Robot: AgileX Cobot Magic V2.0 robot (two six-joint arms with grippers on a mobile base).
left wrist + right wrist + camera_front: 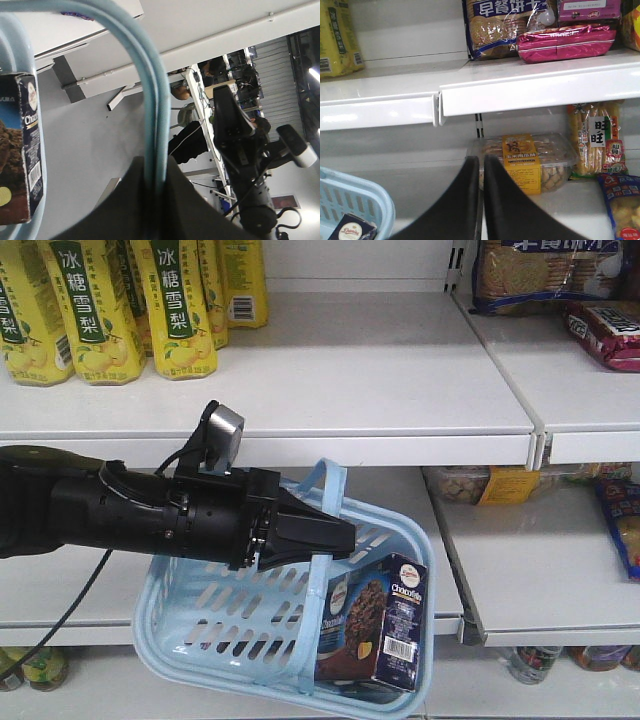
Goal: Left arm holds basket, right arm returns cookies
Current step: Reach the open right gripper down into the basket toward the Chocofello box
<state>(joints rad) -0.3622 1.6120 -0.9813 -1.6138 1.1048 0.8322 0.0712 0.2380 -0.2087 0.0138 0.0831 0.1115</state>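
Note:
The light blue basket [240,625] hangs tilted in front of the shelves. My left gripper [335,537] is shut on its hoop handle [322,485]; the left wrist view shows the handle [150,95] clamped between the jaws [156,175]. The dark navy cookies carton [378,635] stands upright inside the basket at its right end, and shows in the left wrist view [20,150] and, as a corner, in the right wrist view [351,232]. My right gripper [481,165] is shut and empty, pointing at the middle shelf right of the basket rim [370,195].
Yellow drink packs [120,305] fill the top shelf left. A clear biscuit tub [525,162], snack bags [597,140] and a red bag [565,42] sit on the right shelves. A shelf divider [540,445] separates the two bays.

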